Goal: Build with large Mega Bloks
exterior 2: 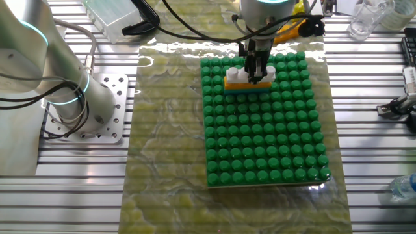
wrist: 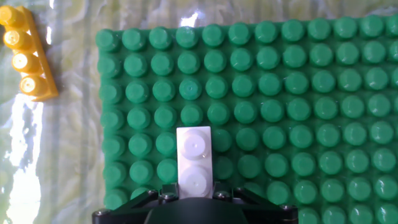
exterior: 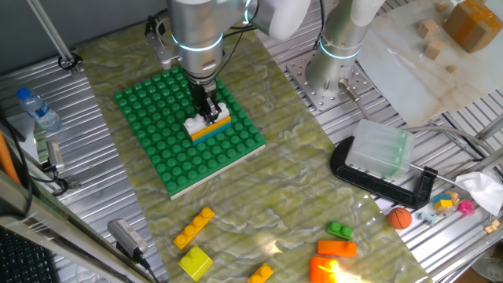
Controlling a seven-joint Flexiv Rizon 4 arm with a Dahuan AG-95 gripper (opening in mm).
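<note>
Directly under the pincer [exterior: 210,115] spreads the largest thing here, a green studded baseplate [exterior: 169,153], lying flat on a marbled green mat [exterior: 283,196] that reaches out on all sides of it. The pincer stands upright over the plate, nearer one edge than the middle, with most of the studs stretching away from it in the other fixed view.

Between and just below its fingertips sits a small stack: a white brick [exterior: 196,123] on top, a yellow-orange bar [exterior: 212,129] beneath it, and a thin cyan strip at the bottom touching the plate. The black fingers [exterior 2: 255,65] come down on either side of the white brick's middle and look clamped against it. In the hand view the white brick [wrist: 195,163] shows two studs running straight out ahead of the fingers, its near end hidden under the pincer body.

Well apart from the pincer, off the plate on the mat, lie loose bricks: a yellow-orange four-stud bar [exterior: 194,228], a yellow short brick [exterior: 196,262], a small yellow-orange piece [exterior: 260,273], an orange brick [exterior: 336,248] and a green short brick [exterior: 340,230]. The four-stud bar [wrist: 25,53] also appears in the hand view, ahead and to the left, beside the plate's far corner.
</note>
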